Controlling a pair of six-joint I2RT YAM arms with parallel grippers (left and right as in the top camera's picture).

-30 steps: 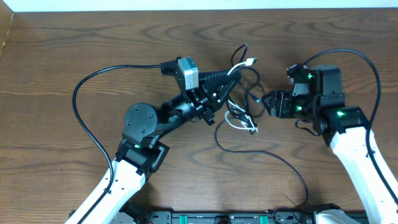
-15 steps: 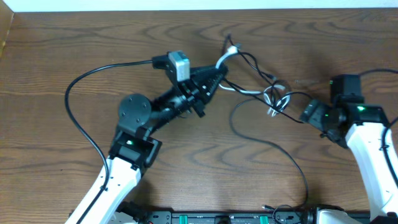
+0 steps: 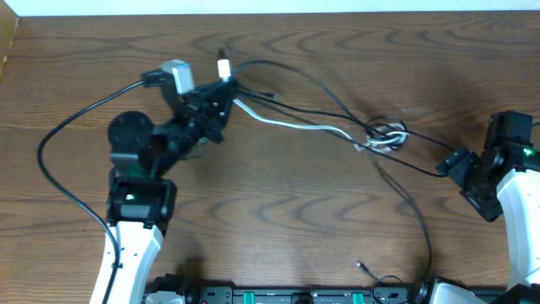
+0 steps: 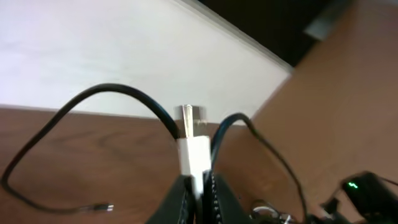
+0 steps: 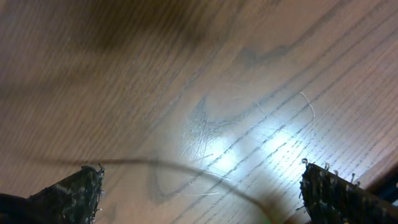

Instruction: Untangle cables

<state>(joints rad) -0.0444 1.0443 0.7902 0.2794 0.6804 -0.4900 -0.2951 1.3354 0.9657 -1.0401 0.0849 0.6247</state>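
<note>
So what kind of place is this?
Probably a robot lab workbench, though that's a guess. A left arm and a right arm sit at a wooden table, with tangled cables stretched between them.

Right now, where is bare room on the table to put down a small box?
The widest free patch is the front centre of the table, between the left arm and the black cord trailing forward. The far right corner is also bare. Crowded: the diagonal of cables from the left gripper through the knot to the right gripper.
</note>
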